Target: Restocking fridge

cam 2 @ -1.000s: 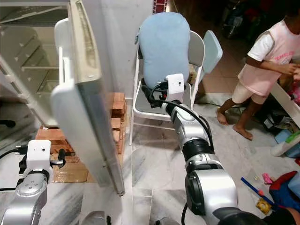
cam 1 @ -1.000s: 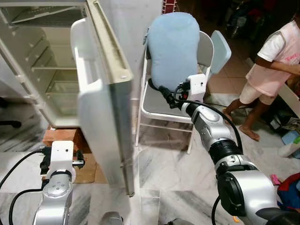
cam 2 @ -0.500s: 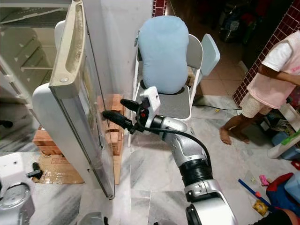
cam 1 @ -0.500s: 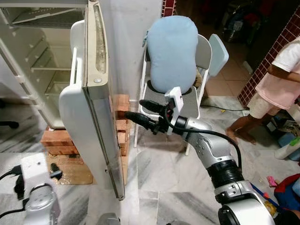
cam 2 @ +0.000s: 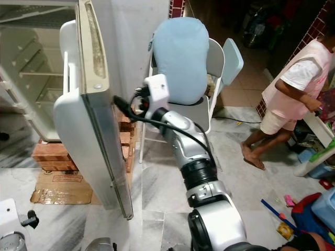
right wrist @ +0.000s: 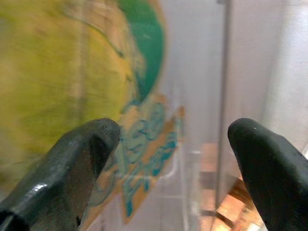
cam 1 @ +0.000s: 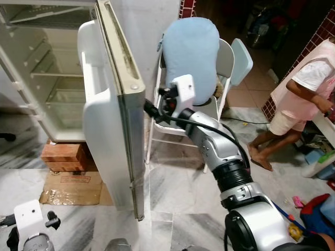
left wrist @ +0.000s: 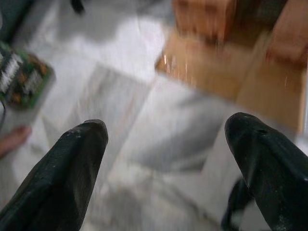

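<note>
The fridge [cam 1: 57,68] stands open on the left, raised on bricks [cam 1: 65,157] with a sheet of cardboard [cam 1: 73,185] on the marble floor [cam 1: 178,183] in front of it. Its door [cam 1: 112,130] is swung out edge-on toward the robot. The right pincer [cam 2: 119,101] sits against the outer face of that door, near its upper half, fingers spread wide and holding nothing. In the right wrist view the two black fingers [right wrist: 72,163] frame a yellow and green sticker [right wrist: 86,86] on the smooth pale panel.

The door looks like a stiff, fairly heavy slab: painted metal skin outside, moulded white plastic liner with a bin [cam 1: 97,73] inside. It should turn freely on its hinge, so I judge a flat push or a hook on the free edge will move it better than any pinch (the outer face is glossy and offers nothing to squeeze). The rubbery edge seal, which looks grimy along the top, gives more friction than the panel. The wire shelves [cam 1: 52,76] inside are thin, rigid and bare, with no stock visible on them.

The left pincer [left wrist: 168,159] hangs low over the floor, fingers wide apart and empty.

Behind the door stands a folding metal chair [cam 1: 222,57] with a soft pale blue cushion [cam 1: 191,52]. A person [cam 1: 303,99] in a pink and white top stands barefoot to the right, near scattered toys [cam 2: 290,209].
</note>
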